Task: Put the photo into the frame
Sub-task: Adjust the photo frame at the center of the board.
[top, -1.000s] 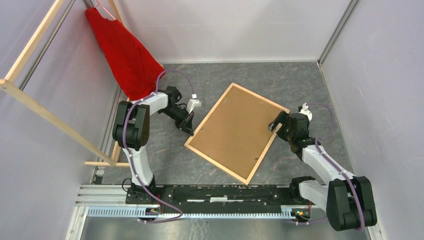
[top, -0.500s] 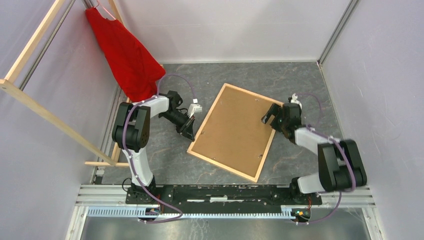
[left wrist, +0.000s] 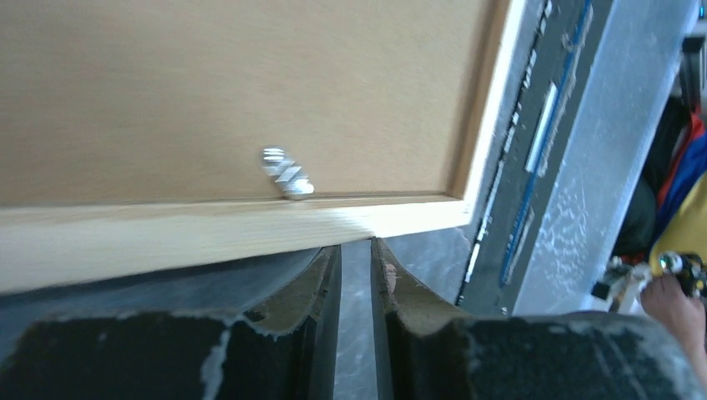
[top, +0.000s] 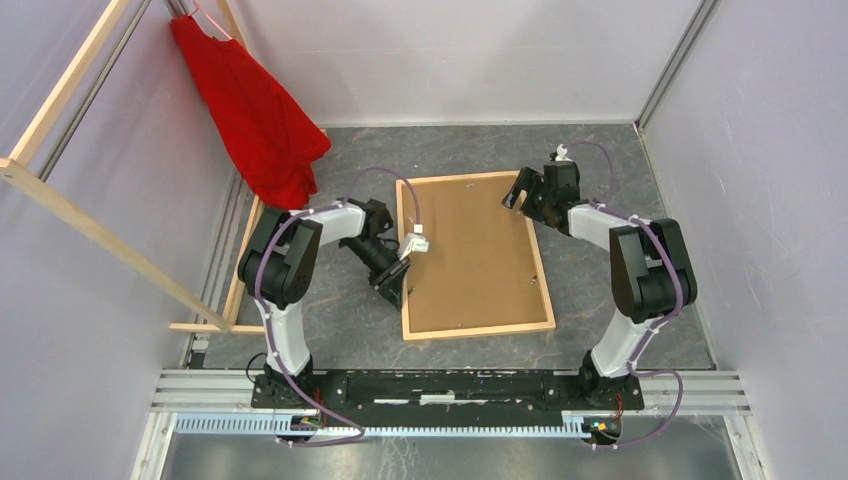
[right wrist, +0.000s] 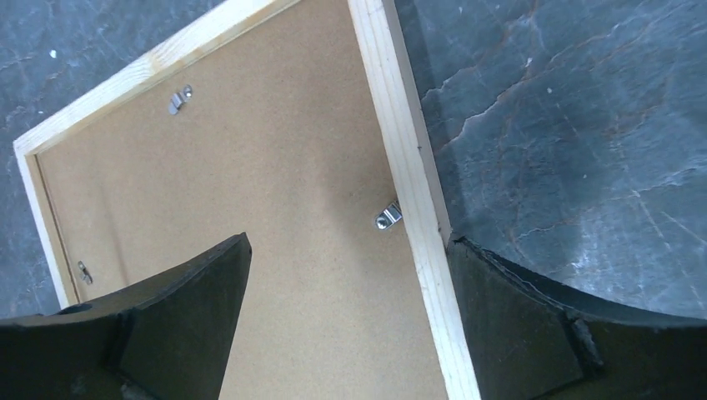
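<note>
The frame (top: 480, 330) lies back up on the dark grey counter (top: 450, 150), roughly in the middle, with its long sides running away from the arms. A brown backing board (top: 470, 255) fills it, and small metal clips (right wrist: 386, 218) sit along the inner edge of the wood.

The left fingers (top: 393, 290) are low at the frame's left rail, near its near corner. In the left wrist view they stand only a narrow slit apart with nothing between them. Their tips are just beside the outer face of the rail, and one clip (left wrist: 286, 173) shows beyond it.

The right fingers (top: 516, 197) are at the far right corner of the frame. They are spread wide and straddle the right rail, one over the backing board and one over the bare counter, gripping nothing.

A red cloth (top: 255, 110) hangs from a wooden rack (top: 90, 225) at the far left.
</note>
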